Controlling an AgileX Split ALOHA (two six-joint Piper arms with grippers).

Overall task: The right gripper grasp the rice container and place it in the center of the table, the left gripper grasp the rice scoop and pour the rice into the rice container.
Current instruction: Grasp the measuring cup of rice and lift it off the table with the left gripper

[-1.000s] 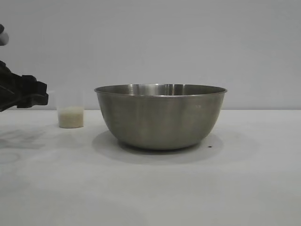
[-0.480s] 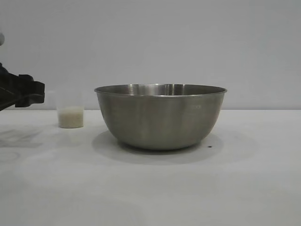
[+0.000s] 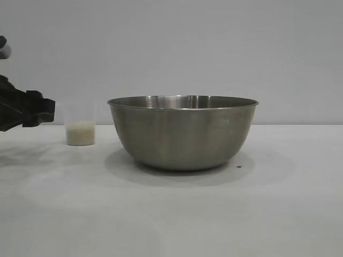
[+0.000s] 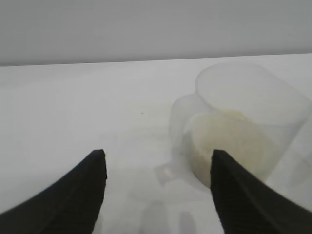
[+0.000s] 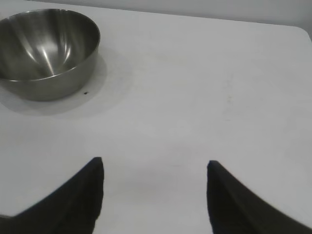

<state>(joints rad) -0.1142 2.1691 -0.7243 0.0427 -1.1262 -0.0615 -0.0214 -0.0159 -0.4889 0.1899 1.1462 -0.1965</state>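
From my station I see the large round brushed-steel rice container (image 3: 183,131) sitting upright on the plain matte white table (image 3: 171,214), and I take it as my landmark. In the exterior view the small translucent frosted plastic rice scoop (image 3: 80,124) stands upright to the left of the container, apart from it, with a low layer of whitish rice (image 3: 81,133) in its bottom. Further left of the container, past the scoop, the black left gripper (image 4: 158,161) hangs just above the table, only its body showing at the edge of the exterior view. In the left wrist view its two pointed fingers (image 4: 83,190) stand moderately wide apart with nothing between them; the scoop stands just ahead of the fingertips, nearer one finger, its loop handle turned toward them, and I see no contact. A tiny dark speck (image 3: 239,166) lies on the table right beside the container's base, on the side away from the scoop. The black right gripper (image 5: 155,165) shows only in its own wrist view, well apart from the container, fingers moderately wide and empty above bare table.
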